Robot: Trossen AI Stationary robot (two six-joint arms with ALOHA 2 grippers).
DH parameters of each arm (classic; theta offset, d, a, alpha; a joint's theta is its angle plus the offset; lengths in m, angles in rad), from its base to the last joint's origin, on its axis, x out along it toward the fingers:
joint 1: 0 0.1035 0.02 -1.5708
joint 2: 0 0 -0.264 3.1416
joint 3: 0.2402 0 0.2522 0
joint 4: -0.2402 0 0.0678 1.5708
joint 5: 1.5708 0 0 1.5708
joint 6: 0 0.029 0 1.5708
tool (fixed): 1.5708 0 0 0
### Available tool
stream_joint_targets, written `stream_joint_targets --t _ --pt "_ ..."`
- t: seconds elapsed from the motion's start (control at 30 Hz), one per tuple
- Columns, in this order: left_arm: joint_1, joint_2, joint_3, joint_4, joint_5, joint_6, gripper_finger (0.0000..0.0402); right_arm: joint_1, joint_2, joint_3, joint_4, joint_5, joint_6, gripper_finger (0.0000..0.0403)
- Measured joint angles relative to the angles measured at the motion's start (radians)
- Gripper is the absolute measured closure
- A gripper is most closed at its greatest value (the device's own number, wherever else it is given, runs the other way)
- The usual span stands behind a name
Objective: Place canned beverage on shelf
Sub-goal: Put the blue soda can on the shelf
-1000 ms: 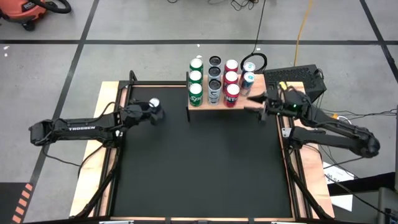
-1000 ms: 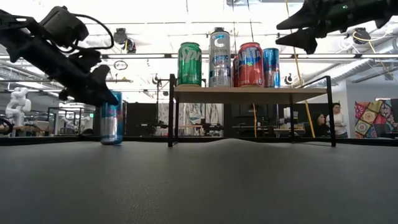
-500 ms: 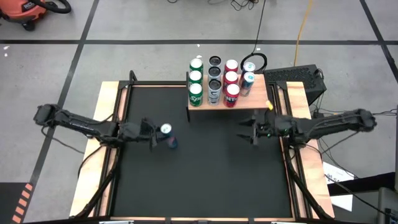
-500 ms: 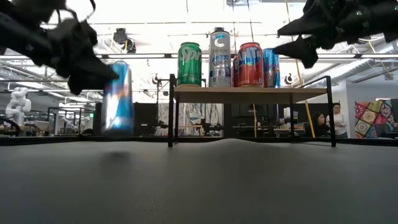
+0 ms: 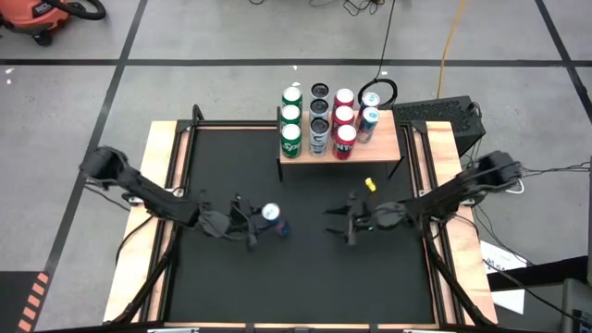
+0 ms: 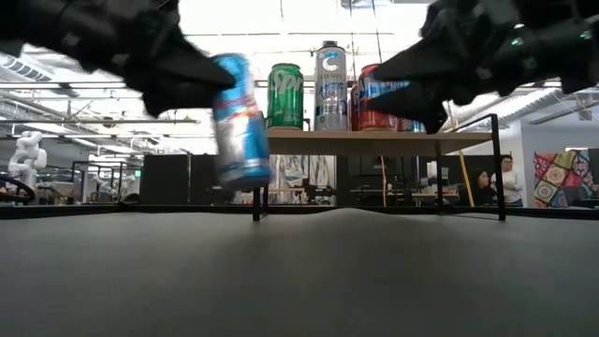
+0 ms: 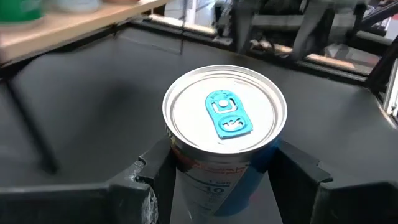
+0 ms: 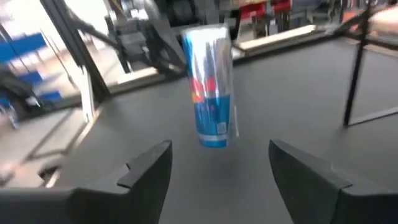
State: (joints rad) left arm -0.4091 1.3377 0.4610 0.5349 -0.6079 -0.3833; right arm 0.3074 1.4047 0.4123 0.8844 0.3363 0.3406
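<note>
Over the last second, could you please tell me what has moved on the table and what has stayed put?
The left gripper, jaws shut on the slim blue-and-silver can, lifted it off the black mat and carried it toward the centre. The right gripper, jaws open and empty, swung from beside the light-wood shelf toward the can. The shelf's cans stayed put.

Gripped a silver can (image 7: 224, 124) with blue tab between two dark fingers (image 7: 146, 180), above black mat (image 7: 93, 118); wooden shelf (image 7: 81, 25) edge beyond, blurred.
</note>
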Motion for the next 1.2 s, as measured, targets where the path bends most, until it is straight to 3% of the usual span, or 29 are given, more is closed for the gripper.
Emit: stream_joint_targets --t 0.2,0.4,1.0,1.2 --pt "0.003 0.183 0.175 0.016 -0.002 0.086 0.0207 0.004 0.21 0.152 0.001 0.003 -0.035 0.0115" --pt "0.013 0.263 0.244 0.01 -0.001 0.105 0.0207 0.004 0.268 0.225 0.002 -0.026 -0.057 0.0095" --pt "0.029 0.304 0.286 0.089 0.084 0.138 0.0207 -0.004 0.342 0.295 -0.01 0.015 -0.05 0.0095" --pt "0.03 0.303 0.286 0.089 0.084 0.136 0.0207 -0.005 0.343 0.294 0.011 0.004 -0.057 0.0136"
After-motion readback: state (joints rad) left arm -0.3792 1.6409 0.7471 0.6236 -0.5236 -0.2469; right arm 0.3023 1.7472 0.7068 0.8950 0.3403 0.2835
